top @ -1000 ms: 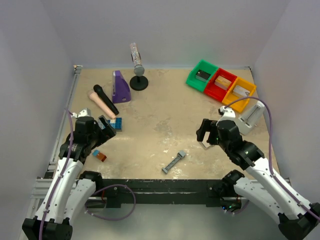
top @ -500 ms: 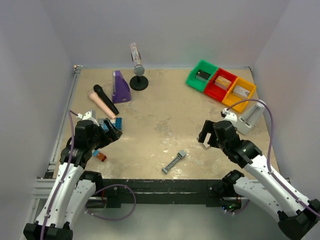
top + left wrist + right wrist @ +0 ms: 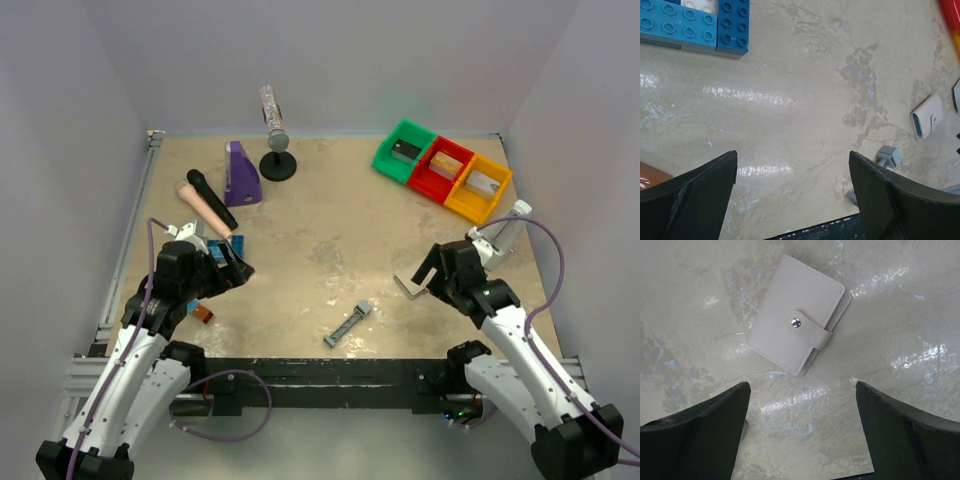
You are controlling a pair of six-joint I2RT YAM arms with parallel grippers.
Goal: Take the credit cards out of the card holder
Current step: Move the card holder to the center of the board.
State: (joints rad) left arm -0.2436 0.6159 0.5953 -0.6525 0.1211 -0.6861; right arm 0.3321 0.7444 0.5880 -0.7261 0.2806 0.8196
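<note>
Right wrist view: card holder (image 3: 799,342), snapped shut, flat on the bench (image 3: 900,300) just ahead of the spread right pincer (image 3: 802,387); lower squarely, unsnap the strap (image 3: 812,332) first; left pincer (image 3: 792,155) also spread

Card holder (image 3: 797,340) closed, flat on your worktop (image 3: 700,280).
You see its pale cover face up and askew, strap fastened over one edge by a silver stud, stitching along the border.
</note>
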